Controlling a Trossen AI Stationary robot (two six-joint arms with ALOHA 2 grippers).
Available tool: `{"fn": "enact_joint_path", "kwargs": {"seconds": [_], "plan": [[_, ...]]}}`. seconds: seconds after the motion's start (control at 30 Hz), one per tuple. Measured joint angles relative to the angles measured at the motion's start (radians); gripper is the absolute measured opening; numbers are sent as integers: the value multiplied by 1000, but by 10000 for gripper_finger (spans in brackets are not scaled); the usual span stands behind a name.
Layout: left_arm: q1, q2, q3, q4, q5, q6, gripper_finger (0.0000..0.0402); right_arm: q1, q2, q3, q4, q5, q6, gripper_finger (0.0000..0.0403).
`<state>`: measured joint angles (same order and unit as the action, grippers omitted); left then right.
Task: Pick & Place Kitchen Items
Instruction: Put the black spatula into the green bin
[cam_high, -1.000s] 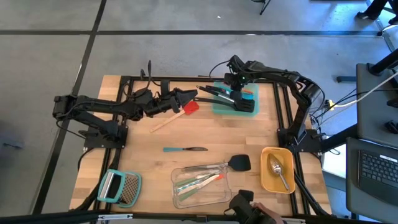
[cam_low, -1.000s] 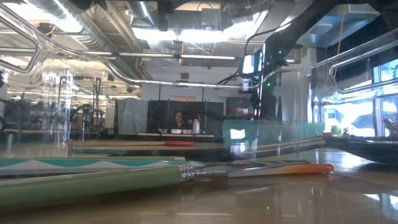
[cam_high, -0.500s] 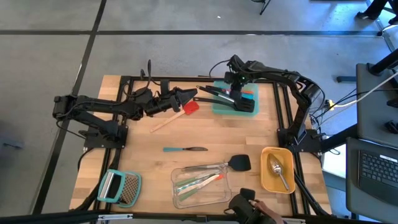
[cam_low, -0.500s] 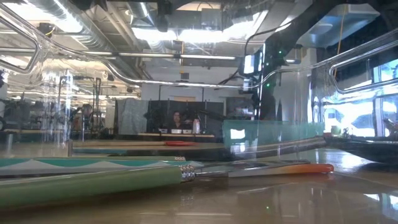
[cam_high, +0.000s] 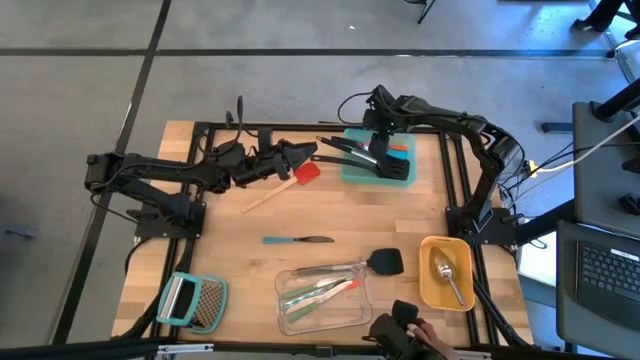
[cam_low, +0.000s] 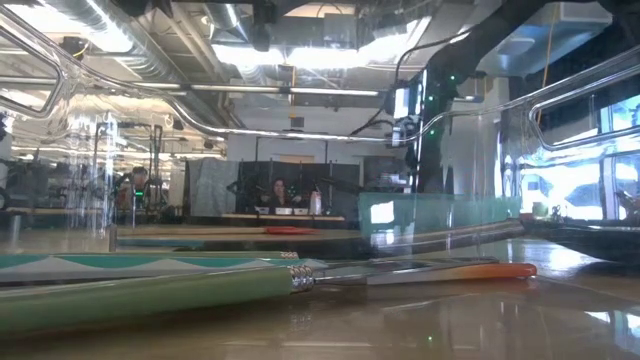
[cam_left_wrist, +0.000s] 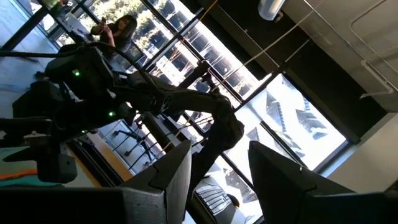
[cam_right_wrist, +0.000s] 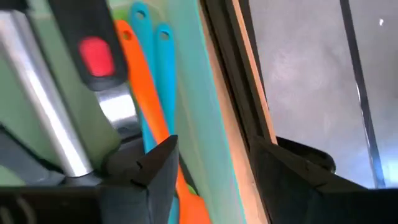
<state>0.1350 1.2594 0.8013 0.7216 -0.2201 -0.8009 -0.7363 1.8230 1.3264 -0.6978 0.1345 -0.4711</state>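
We see the teal container (cam_high: 378, 160) at the table's far side holding black spatulas (cam_high: 350, 152) (plus orange (cam_right_wrist: 146, 106) and blue tools); our right gripper (cam_high: 381, 125) hovers above it, fingers parted, empty. Our left gripper (cam_high: 296, 156) is empty, raised above the table.

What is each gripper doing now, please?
Left gripper: part open, empty, above the table.
Right gripper: jaws open, empty, over the teal tray.
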Motion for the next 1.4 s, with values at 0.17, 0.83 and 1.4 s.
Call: {"fn": "enact_joint_path", "kwargs": {"seconds": [0.17, 0.83, 1.4], "plan": [[19, 0, 0, 0, 1, 0, 155, 7, -6, 94, -82, -3, 8, 216], [50, 0, 0, -17, 90, -20, 155, 121, -6, 515, -475, -463, 225, 218], [96, 0, 0, -31, 547, -76, 155, 400, -8, 515, -724, -627, 369, 218]]}}
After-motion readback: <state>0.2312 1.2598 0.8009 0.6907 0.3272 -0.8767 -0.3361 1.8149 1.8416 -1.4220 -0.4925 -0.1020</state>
